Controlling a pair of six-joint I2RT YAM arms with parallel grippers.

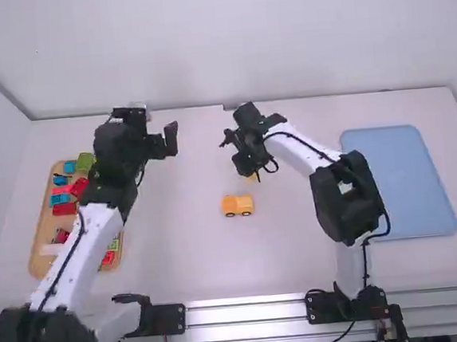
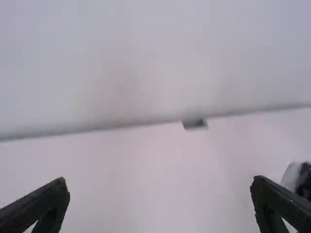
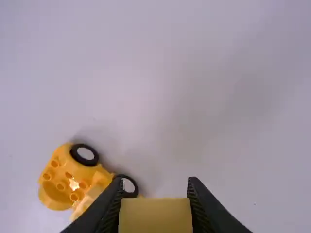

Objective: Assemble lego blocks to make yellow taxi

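Two arms are out over the white table [image 1: 196, 262] in the high view! The left gripper [image 1: 159, 129] hangs between the wooden tray [image 1: 40, 255], loaded with red, blue and green bricks [image 1: 64, 208], and the middle. Over on the other side of the middle, the right gripper [image 1: 251, 169] is up beyond the little yellow car [image 1: 237, 205], which sits near the center of the table, wheels towards the camera. The blue tray [image 1: 397, 180] lies well off to the right.

Over to the left wrist view: jaws spread wide, one finger at each side, with the white table and wall [image 2: 155, 58] beyond them.

And the right wrist view has the action! The jaws are pinching a yellow block [image 3: 155, 216], one finger on each side of it. The car is just beside them, studs showing, two black wheels [image 3: 84, 154] in sight, partly hidden by a finger. Whether block and car touch, I can't tell.
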